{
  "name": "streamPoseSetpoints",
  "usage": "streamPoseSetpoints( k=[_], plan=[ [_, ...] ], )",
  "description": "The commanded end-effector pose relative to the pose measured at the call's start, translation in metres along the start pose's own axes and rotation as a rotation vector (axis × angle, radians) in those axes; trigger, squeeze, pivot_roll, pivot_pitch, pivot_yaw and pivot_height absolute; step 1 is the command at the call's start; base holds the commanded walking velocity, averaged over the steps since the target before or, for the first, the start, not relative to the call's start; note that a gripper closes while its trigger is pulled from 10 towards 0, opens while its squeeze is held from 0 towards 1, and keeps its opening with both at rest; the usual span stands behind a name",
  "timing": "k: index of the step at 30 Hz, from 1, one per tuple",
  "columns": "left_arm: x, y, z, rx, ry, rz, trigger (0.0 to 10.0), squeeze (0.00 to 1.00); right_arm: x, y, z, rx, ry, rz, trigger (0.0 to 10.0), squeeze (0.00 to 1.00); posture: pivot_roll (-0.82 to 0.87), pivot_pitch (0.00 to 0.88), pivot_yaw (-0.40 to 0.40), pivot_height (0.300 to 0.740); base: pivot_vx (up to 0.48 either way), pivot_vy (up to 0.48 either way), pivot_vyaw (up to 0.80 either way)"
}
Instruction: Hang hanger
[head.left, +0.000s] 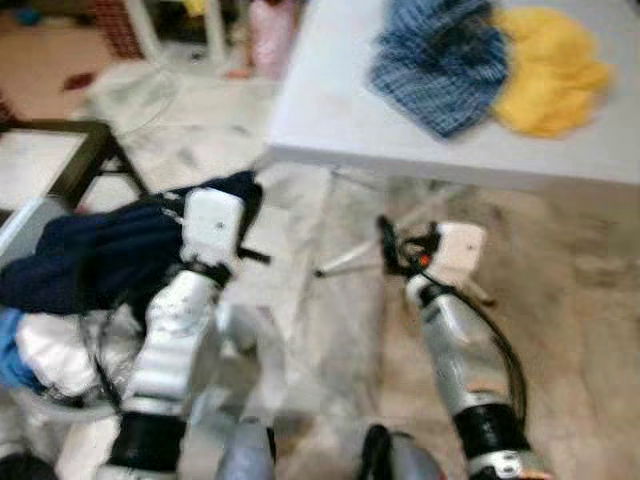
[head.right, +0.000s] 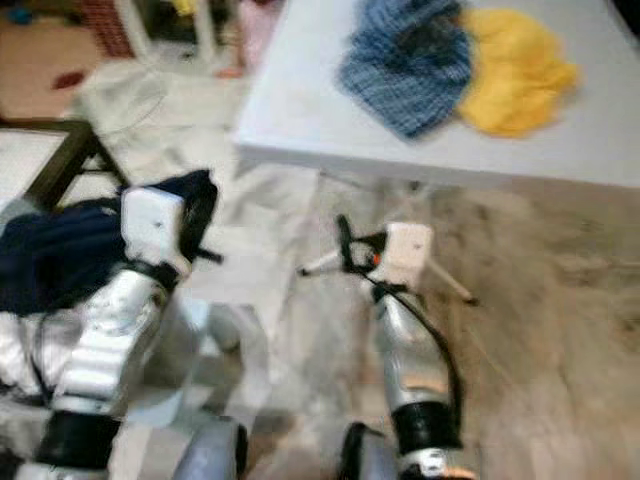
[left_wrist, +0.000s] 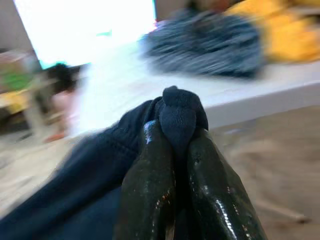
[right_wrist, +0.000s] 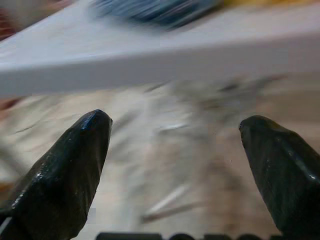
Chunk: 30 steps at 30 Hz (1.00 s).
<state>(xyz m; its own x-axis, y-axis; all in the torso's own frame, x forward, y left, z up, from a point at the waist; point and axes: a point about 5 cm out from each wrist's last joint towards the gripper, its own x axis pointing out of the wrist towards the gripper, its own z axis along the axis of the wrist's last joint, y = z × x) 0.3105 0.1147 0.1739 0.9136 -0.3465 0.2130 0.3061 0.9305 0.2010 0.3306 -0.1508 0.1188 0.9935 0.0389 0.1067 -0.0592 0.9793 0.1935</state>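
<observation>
Left end effector (left_wrist: 172, 150) clenched on a fold of dark navy garment (head.left: 95, 250); cloth bulges out past the fingertips. Rest of the garment trails down over a heap of laundry (head.left: 45, 355) at the robot's left. Right end effector (right_wrist: 175, 145) released, fingers wide apart, holding nothing, low beside the white worktop (head.left: 330, 110). On the worktop: a blue checked cloth (head.left: 440, 60) touching a yellow cloth (head.left: 550, 65). No hanger can be made out; views are blurred. Judgement: garment is soft, limp, light, and will sag and slide; best gripped at collar or shoulder seam.
</observation>
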Motion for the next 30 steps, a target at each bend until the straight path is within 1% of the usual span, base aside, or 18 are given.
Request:
streamPoseSetpoints(
  k=[1,6,8,9,15,28,30],
  plan=[
    [-0.001,0.008,0.002,0.019,-0.01,0.021,10.0,0.0,-0.001,0.013,-0.007,0.025,0.018,0.029,10.0,0.0,0.19,0.189,-0.008,0.74,0.0,0.0,0.0],
    [0.001,0.01,0.0,0.007,-0.009,0.032,10.0,0.0,-0.001,0.011,-0.007,0.016,0.016,0.026,10.0,0.0,0.18,0.187,-0.014,0.74,0.0,0.0,0.0],
    [0.001,0.009,0.0,-0.009,-0.011,0.033,10.0,0.0,0.0,0.01,-0.006,0.015,0.018,0.026,10.0,0.0,0.18,0.186,-0.016,0.74,0.0,0.0,-0.8],
    [0.001,0.009,0.0,-0.016,-0.011,0.034,10.0,0.0,0.0,0.01,-0.006,0.015,0.018,0.025,10.0,0.0,0.18,0.186,-0.019,0.74,0.0,0.0,0.0],
    [0.002,0.01,-0.003,-0.028,-0.007,0.046,10.0,0.0,0.0,0.008,-0.006,0.005,0.016,0.024,10.0,0.0,0.17,0.182,-0.027,0.74,0.0,-0.422,0.0],
    [0.004,0.005,-0.008,-0.047,0.002,0.045,10.0,0.0,-0.003,0.001,-0.007,-0.018,0.028,0.012,10.0,0.0,0.14,0.185,-0.033,0.74,0.0,-0.428,-0.8],
    [0.004,0.001,-0.01,-0.057,0.01,0.042,10.0,0.0,-0.005,-0.004,-0.007,-0.023,0.027,0.003,10.0,0.0,0.13,0.186,-0.036,0.74,0.0,-0.366,-0.8]
  ],
)
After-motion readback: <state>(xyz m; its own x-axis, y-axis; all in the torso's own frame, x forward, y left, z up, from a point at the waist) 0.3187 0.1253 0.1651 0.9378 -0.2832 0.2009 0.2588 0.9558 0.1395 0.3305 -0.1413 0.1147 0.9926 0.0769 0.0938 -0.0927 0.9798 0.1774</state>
